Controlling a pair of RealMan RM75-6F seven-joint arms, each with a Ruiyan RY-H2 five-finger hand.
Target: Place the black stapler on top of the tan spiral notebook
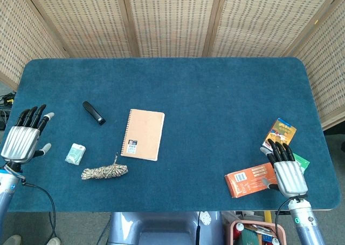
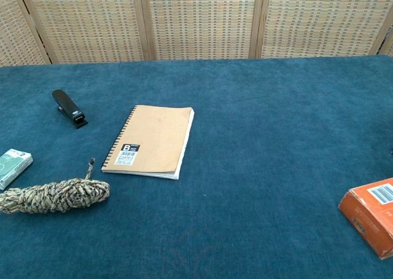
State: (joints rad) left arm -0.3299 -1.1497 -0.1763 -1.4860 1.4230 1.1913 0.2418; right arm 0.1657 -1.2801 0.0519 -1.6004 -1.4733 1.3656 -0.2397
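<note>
Covering nearly the whole frame, the blue felt table (image 1: 215,104) carries everything, backed by woven cane screens (image 1: 172,18) along the top.

Tan spiral notebook (image 1: 143,134): left of centre, lying flat and closed, coil binding on its left edge, cover bare apart from a small label, so it offers a level landing place.

Orange box (image 1: 246,182): lower right, flat on the felt, just beside the right hand.

Left hand (image 1: 26,138): left edge of the frame, fingers spread and extended, holding nothing. It points toward the stapler, apparently because that side is nearer the pickup; well apart from it as yet.

Right hand (image 1: 288,172): lower right, fingers straight and apart, empty, parked near the table's front edge, likely idle for this task.

Braided rope bundle (image 1: 105,171): lower left, coiled, below the notebook.

Black stapler (image 1: 94,113): upper left of the notebook, lying on the felt at a slant, untouched, between left hand and notebook. Not yet lifted.

Colourful packet (image 1: 280,132) and green packet (image 1: 299,162): right side, by the right hand.

Small pale green pack (image 1: 75,154): below the stapler.
</note>
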